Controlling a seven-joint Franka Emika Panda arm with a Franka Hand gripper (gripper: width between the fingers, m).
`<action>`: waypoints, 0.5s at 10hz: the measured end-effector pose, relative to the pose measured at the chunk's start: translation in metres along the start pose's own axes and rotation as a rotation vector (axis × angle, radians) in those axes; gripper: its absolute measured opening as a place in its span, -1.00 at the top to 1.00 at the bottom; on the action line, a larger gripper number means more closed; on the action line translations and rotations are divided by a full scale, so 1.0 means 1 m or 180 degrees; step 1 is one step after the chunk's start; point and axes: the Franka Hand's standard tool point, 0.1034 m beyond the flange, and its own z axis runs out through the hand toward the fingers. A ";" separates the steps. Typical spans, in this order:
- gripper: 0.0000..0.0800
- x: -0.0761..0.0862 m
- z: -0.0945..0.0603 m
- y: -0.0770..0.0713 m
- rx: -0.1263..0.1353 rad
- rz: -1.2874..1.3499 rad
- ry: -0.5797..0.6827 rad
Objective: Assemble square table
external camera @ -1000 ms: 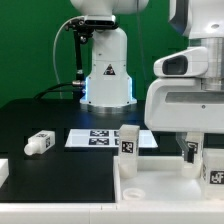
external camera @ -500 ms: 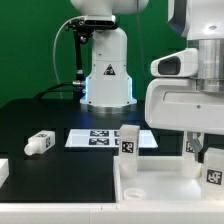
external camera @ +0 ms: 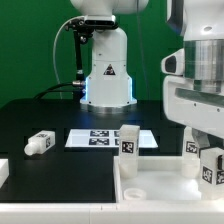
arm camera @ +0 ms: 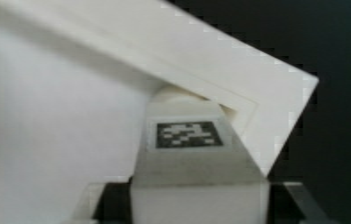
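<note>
In the wrist view my gripper is shut on a chunky white table leg with a black-and-white tag. Its dark fingers press on both sides of the leg. Beyond the leg lies a corner of the white square slab. In the exterior view the held leg stands under the arm at the exterior view's right, in the slab's corner. A second leg stands just beside it. A third leg stands upright on the slab's far edge. Another leg lies on the black table.
The marker board lies flat on the black table behind the slab. A white piece shows at the exterior view's left edge. The robot's base stands at the back, before a green wall.
The jaws have closed on the leg. In the exterior view the gripper has turned and the held leg still shows below it.
</note>
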 end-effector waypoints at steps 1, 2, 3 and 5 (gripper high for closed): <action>0.29 0.000 0.000 0.000 0.0004 0.0451 -0.0043; 0.29 -0.001 0.000 0.000 0.0002 0.0748 -0.0055; 0.29 0.000 -0.002 -0.001 -0.0025 0.0905 -0.0076; 0.29 0.001 -0.002 -0.001 -0.0051 0.1379 -0.0076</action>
